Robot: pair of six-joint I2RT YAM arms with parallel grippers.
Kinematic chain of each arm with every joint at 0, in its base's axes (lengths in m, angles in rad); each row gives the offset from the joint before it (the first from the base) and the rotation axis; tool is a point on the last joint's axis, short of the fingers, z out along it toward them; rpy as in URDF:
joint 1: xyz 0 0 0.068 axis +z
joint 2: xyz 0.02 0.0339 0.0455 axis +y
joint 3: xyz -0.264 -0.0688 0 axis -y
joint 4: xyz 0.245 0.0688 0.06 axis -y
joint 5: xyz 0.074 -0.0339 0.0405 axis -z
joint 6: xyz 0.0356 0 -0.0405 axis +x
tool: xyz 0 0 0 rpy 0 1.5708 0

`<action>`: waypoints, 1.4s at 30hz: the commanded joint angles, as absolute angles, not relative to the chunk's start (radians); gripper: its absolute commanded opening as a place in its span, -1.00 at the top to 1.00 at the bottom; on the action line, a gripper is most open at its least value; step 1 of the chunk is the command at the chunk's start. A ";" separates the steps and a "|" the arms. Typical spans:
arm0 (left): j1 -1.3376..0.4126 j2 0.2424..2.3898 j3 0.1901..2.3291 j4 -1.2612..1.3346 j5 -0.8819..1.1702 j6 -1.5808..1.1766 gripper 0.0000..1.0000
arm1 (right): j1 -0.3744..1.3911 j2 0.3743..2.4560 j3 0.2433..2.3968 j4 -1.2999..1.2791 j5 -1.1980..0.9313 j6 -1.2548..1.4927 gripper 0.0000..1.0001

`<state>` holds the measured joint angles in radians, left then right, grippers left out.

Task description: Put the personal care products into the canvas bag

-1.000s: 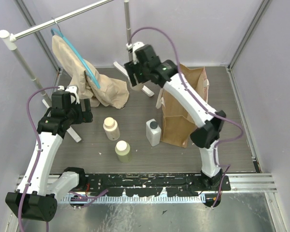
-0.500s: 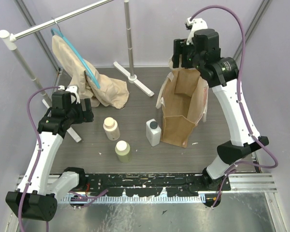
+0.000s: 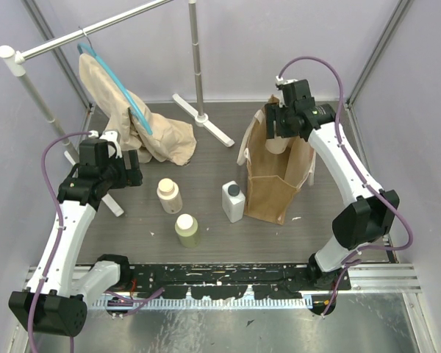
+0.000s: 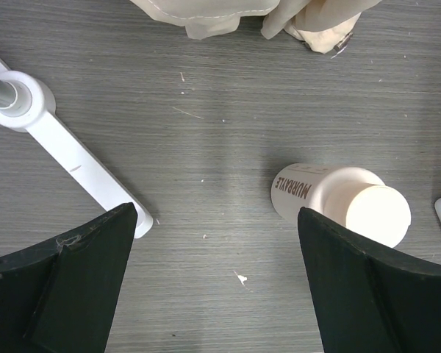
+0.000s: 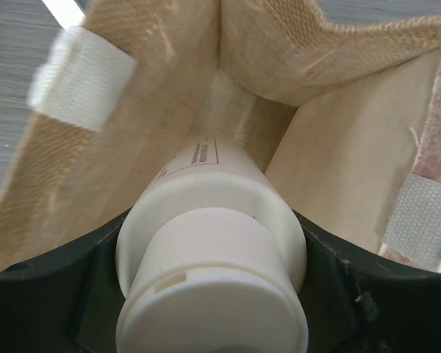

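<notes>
The tan canvas bag (image 3: 268, 187) stands upright at centre right with pale strap handles. My right gripper (image 3: 277, 134) is shut on a round cream bottle (image 5: 213, 272) and holds it cap-up inside the bag's open mouth (image 5: 331, 140). A cream bottle (image 3: 169, 195), a yellowish bottle (image 3: 187, 229) and a white rectangular bottle with a dark cap (image 3: 234, 201) stand on the table left of the bag. My left gripper (image 4: 220, 294) is open and empty above the table; the cream bottle (image 4: 338, 202) stands just beyond its right finger.
A beige cloth on a blue hanger (image 3: 132, 118) hangs from a rack at the back left. The rack's white feet (image 3: 206, 121) lie on the table; one foot (image 4: 59, 147) is close to my left finger. Grey walls enclose the table.
My right arm has swung from the back centre over to the bag and lowered the cream bottle into its mouth. The left arm and the three standing bottles have not moved.
</notes>
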<state>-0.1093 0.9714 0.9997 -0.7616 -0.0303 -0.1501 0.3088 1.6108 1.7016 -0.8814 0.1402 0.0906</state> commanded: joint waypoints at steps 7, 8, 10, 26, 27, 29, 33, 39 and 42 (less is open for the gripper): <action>-0.107 0.961 1.005 -0.760 -0.022 -0.149 -0.96 | 0.259 1.558 1.459 -0.503 0.104 0.104 0.99; -0.108 0.962 1.006 -0.761 -0.024 -0.149 -0.96 | 0.258 1.562 1.444 -0.487 0.103 0.102 0.99; -0.107 0.965 1.009 -0.762 -0.024 -0.147 -0.96 | 0.259 1.572 1.426 -0.460 0.105 0.097 0.99; -0.108 0.976 1.013 -0.775 -0.039 -0.155 -0.96 | 0.258 1.765 1.477 -0.420 0.143 0.036 0.99; -0.107 0.974 1.011 -0.775 -0.041 -0.156 -0.96 | 0.259 1.775 1.479 -0.420 0.147 0.036 0.99; -0.108 0.974 1.009 -0.775 -0.042 -0.156 -0.96 | 0.259 1.795 1.486 -0.420 0.149 0.036 0.99; -0.108 0.978 1.018 -0.778 -0.048 -0.156 -0.96 | 0.259 1.834 1.516 -0.452 0.151 0.035 0.97; -0.107 0.978 1.022 -0.778 -0.051 -0.158 -0.96 | 0.258 1.843 1.542 -0.507 0.161 0.020 0.09; -0.107 0.978 1.020 -0.776 -0.049 -0.161 -0.96 | 0.258 1.833 1.556 -0.531 0.165 0.017 -0.33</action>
<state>-0.1093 0.9779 0.9997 -0.7700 -0.0433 -0.1570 0.2581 1.8526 1.4979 -0.5068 0.1513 0.0311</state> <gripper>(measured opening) 0.978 0.758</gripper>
